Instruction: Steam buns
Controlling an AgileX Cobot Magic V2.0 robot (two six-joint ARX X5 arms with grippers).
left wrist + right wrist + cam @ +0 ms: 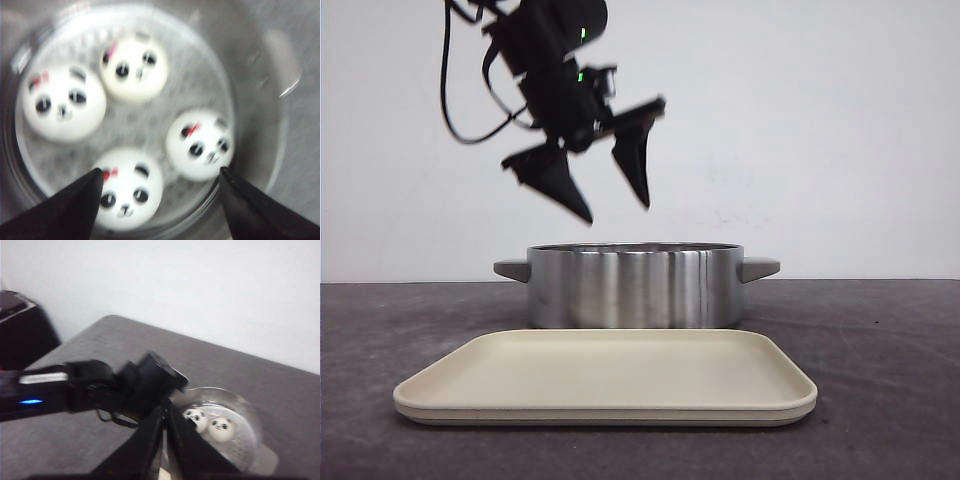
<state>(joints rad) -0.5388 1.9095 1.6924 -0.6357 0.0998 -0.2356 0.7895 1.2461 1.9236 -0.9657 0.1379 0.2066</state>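
Several white panda-faced buns lie on the perforated insert inside the steel pot (635, 285); in the left wrist view one bun (131, 187) sits nearest the fingers, with others (200, 144) (64, 102) beyond it. My left gripper (617, 212) (160, 171) hangs open above the pot, holding nothing. The right wrist view shows my right gripper (165, 412) shut and empty, off to the side, with two buns (220, 428) visible in the pot (250, 415) past it. From the front, the pot wall hides the buns.
A beige rectangular tray (605, 375) lies on the dark table in front of the pot. The pot has grey side handles (758, 268). My left arm (100, 385) crosses the right wrist view. A dark object (20, 335) stands at the table's edge.
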